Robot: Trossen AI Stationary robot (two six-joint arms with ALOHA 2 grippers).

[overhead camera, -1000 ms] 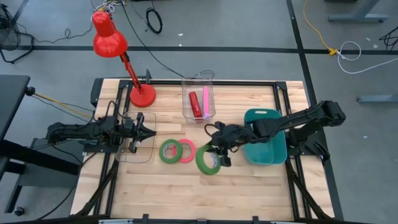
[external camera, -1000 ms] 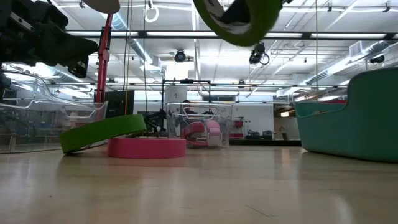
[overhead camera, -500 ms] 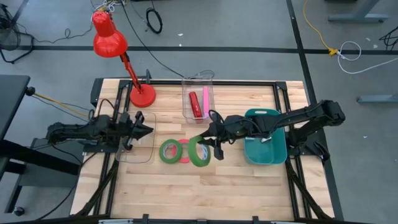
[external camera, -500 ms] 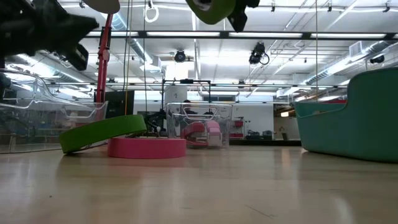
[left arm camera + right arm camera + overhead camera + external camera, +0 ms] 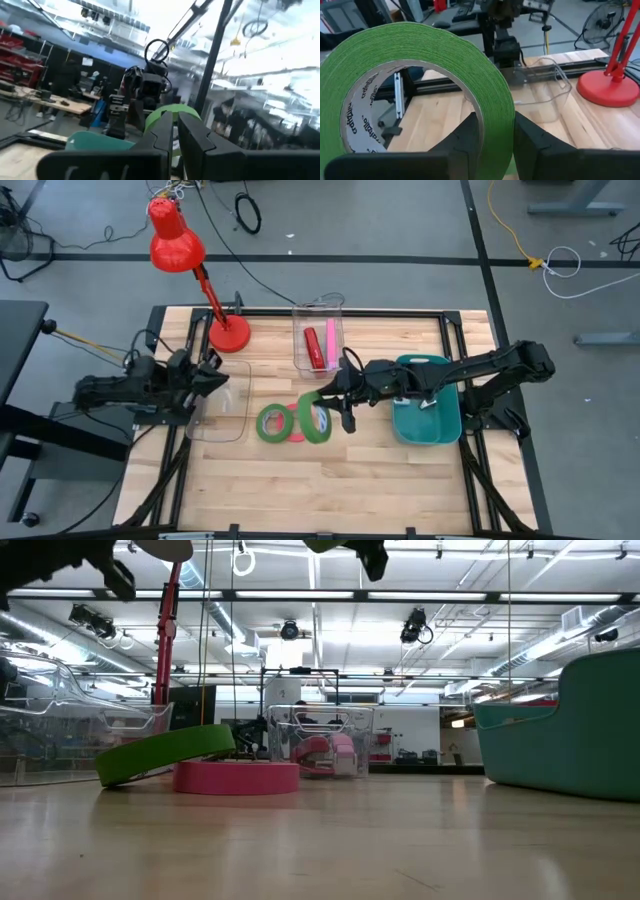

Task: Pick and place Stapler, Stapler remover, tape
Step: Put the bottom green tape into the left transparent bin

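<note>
Bright overhead strip lighting; left wrist view blurred.

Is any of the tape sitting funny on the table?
Yes. One green tape roll is tilted, leaning on the flat pink tape roll instead of lying flat. Another green roll is up in the right gripper.

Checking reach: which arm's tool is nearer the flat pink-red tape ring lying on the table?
Right. The right tool, carrying a green tape roll, hangs beside the pink-red tape ring; the left tool is farther, beyond the clear tray.
</note>
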